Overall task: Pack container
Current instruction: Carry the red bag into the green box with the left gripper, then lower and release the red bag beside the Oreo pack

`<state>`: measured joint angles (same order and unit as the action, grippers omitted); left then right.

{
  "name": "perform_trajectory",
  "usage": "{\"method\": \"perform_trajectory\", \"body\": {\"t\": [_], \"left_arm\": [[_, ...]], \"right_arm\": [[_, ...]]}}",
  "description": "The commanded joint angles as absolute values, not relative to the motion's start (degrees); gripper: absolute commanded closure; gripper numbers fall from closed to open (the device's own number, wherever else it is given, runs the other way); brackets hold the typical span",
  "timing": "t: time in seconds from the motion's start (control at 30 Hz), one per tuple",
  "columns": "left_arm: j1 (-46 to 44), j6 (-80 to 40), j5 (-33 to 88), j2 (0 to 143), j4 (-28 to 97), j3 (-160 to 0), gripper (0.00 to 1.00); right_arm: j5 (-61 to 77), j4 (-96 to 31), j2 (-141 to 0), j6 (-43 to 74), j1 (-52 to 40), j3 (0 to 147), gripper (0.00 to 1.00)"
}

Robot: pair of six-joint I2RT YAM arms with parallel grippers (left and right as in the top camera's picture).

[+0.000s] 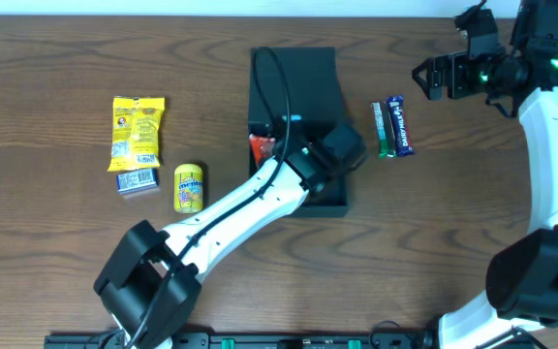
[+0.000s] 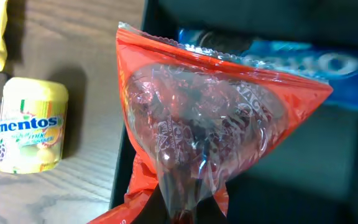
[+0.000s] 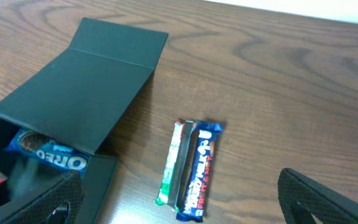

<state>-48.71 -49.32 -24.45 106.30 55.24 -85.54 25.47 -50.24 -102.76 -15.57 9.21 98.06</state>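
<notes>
The left hand [image 1: 275, 155] is pinching a red packet [image 2: 210, 118] just above the container [image 1: 298, 76] at mid-table, inside its left wall. The right hand [image 1: 424, 78] is hovering spread, far right.

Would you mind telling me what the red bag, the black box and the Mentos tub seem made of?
The red bag: glossy plastic film, clear window, crimped edge. The black box: matte, probably card, creased at its flap. The Mentos tub: likely smooth plastic under a printed label.
</notes>
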Motion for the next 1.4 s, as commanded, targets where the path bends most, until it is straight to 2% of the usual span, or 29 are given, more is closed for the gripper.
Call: {"method": "perform_trajectory", "body": {"t": [0.0,0.2,0.47,0.53,0.57,0.6,0.63,0.67,0.8,0.87,0.9,0.93,0.97,1.0,1.03,1.37], "left_arm": [[-48.56,-49.69,-26.96,106.83,54.76,-84.90,0.94],[-48.64,-45.08,-24.45,106.83,51.13,-84.36,0.94],[-48.69,-44.86,-23.86,106.83,50.52,-82.00,0.95],[-48.69,-44.88,-23.90,106.83,50.46,-81.89,0.94],[-48.69,-44.91,-23.90,106.83,50.37,-81.89,0.91],[-48.69,-44.88,-23.90,106.83,50.33,-81.89,0.66],[-48.69,-44.86,-23.92,106.83,50.30,-81.89,0.29],[-48.69,-44.82,-23.94,106.83,50.28,-81.91,0.05],[-48.66,-43.55,-24.62,106.65,50.09,-82.56,0.04],[-48.66,-41.45,-24.67,106.19,50.09,-83.55,0.00],[-48.66,-40.62,-24.77,105.89,50.06,-84.09,0.14],[-48.66,-40.12,-25.04,105.62,50.04,-84.51,0.47],[-48.66,-39.57,-25.02,105.62,49.63,-84.60,0.67],[-48.66,-38.92,-24.40,105.62,49.23,-84.58,0.86],[-48.66,-38.54,-23.68,105.67,48.86,-84.42,0.94],[-46.35,-34.65,-15.84,112.09,42.50,-81.67,0.94]], "right_arm": [[25.93,-51.20,-103.50,-14.98,9.72,98.13,0.00],[25.93,-53.19,-103.50,-15.00,9.72,98.13,0.01],[25.93,-54.26,-103.50,-14.98,9.72,98.13,0.01],[25.93,-54.28,-103.50,-14.98,9.72,98.13,0.01],[25.93,-54.28,-103.50,-14.98,9.72,98.13,0.01],[25.93,-54.30,-103.50,-14.98,9.72,98.13,0.01],[25.93,-54.30,-103.50,-14.98,9.72,98.13,0.01],[25.93,-54.30,-103.50,-14.98,9.72,98.13,0.01],[25.93,-54.33,-103.50,-15.00,9.72,98.15,0.01],[25.93,-54.33,-103.50,-14.98,9.72,98.13,0.01],[25.93,-54.33,-103.50,-14.98,9.72,98.13,0.01],[25.93,-54.33,-103.50,-14.98,9.72,98.13,0.01],[25.93,-54.33,-103.50,-14.98,9.72,98.13,0.01],[25.93,-54.30,-103.50,-15.00,9.72,98.13,0.01],[25.93,-54.26,-103.53,-14.98,9.72,98.13,0.01],[25.89,-54.26,-103.53,-15.03,9.74,98.13,0.01]]}}
